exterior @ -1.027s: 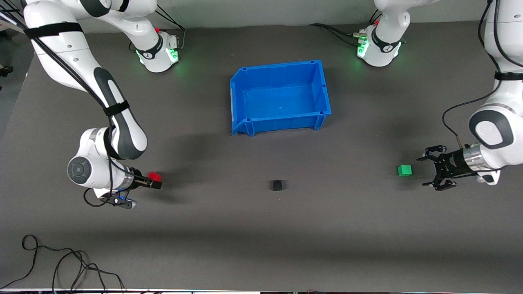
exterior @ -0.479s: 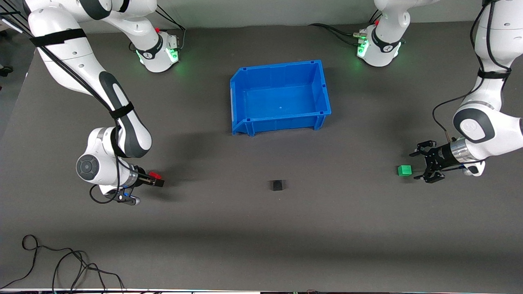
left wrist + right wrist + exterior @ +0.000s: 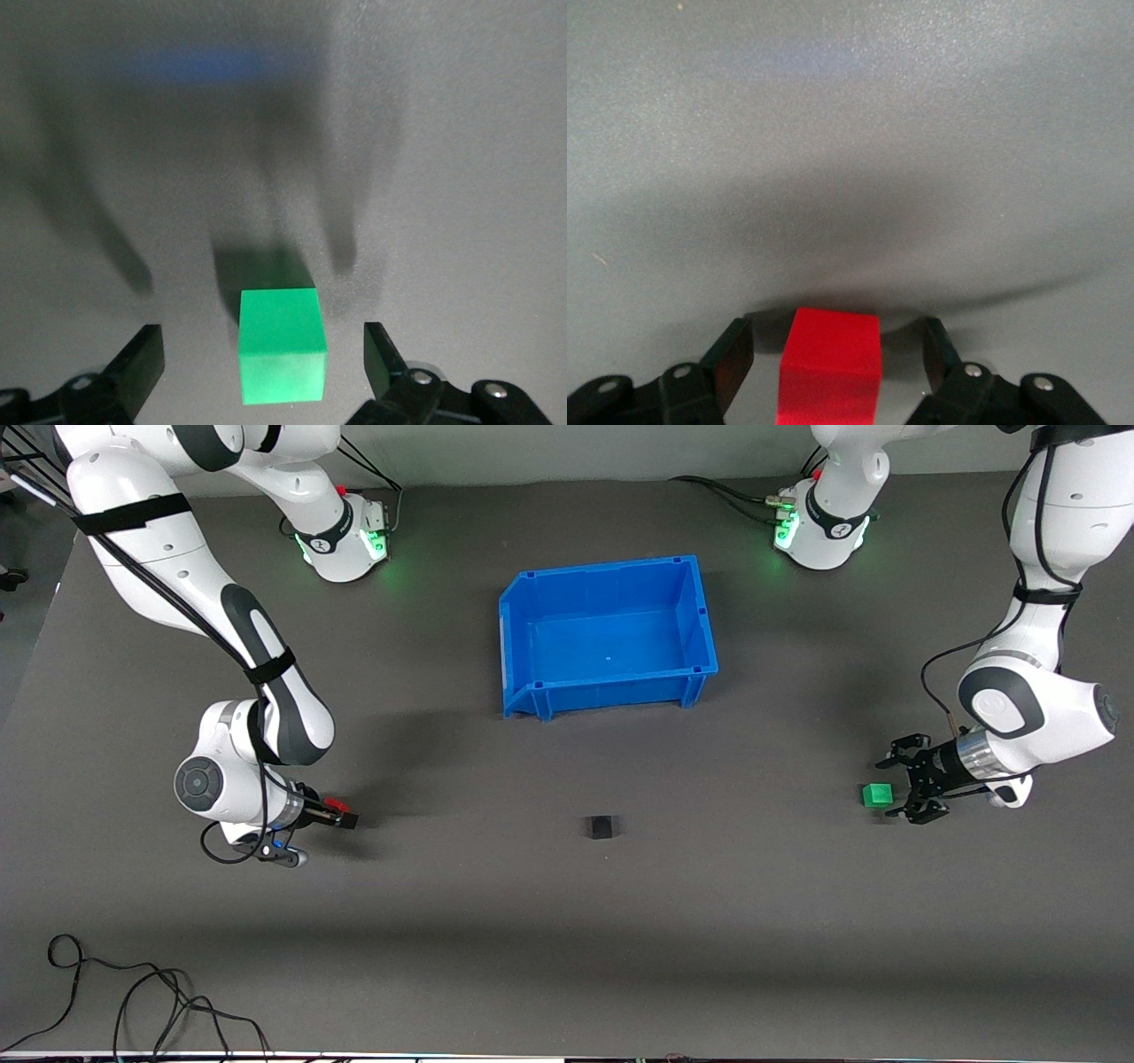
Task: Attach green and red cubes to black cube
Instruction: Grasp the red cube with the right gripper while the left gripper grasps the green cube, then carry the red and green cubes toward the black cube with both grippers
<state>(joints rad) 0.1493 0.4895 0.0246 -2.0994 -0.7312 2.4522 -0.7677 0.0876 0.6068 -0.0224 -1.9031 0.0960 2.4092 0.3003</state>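
Red cube (image 3: 334,805) between right gripper (image 3: 340,817) fingers, gaps both sides — not yet clamped. Black cube (image 3: 601,827) mid-surface, nearer camera than blue bin (image 3: 515,622). Green cube (image 3: 877,794) on surface, left gripper (image 3: 897,786) spread wide, straddling for grasp.

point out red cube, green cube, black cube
red cube (image 3: 829,367): right wrist view, facing side.
green cube (image 3: 281,354): left wrist view, top-front edge.
black cube (image 3: 601,827): front view, top face.

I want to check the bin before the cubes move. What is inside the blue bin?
Inside the blue bin only its bare blue floor shows; no cube lies in it. The strip of floor just under its wall nearest the front camera is covered.
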